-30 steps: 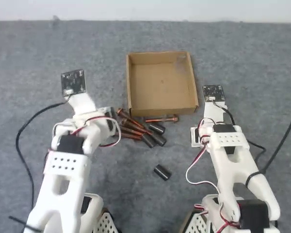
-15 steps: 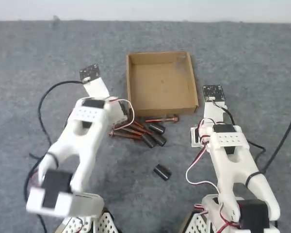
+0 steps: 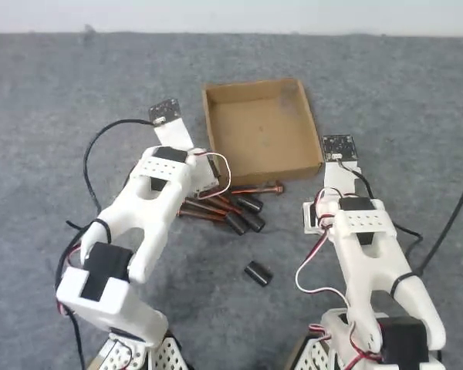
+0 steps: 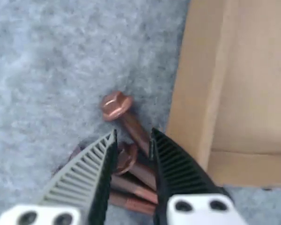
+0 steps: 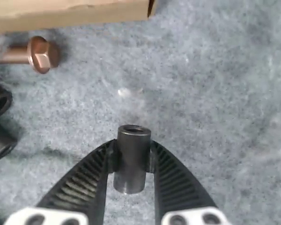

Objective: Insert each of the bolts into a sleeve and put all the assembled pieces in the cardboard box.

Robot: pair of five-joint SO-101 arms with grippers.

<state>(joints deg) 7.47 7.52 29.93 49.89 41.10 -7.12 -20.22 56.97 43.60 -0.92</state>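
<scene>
A: where are the bolts [image 3: 212,206] at?
B: piled on the tabletop [image 3: 62,92], just on the near side of the cardboard box [image 3: 251,86]. left fingers [image 4: 91,173] sit open around one bolt [image 4: 115,106], right fingers [image 5: 84,183] clamp a black sleeve [image 5: 131,145].

Text overall: none legible in any view.
Brown cardboard box [image 3: 258,131]: plain walls + floor, no print readable.
Small black circuit board [image 3: 339,146] on right arm's wrist: tiny pale specks, too small to read.
Copper hex-head bolt [image 5: 40,54]: head face shows no readable stamp.
Black cylindrical metal sleeve [image 5: 131,157]: no readable marks or nos.
</scene>
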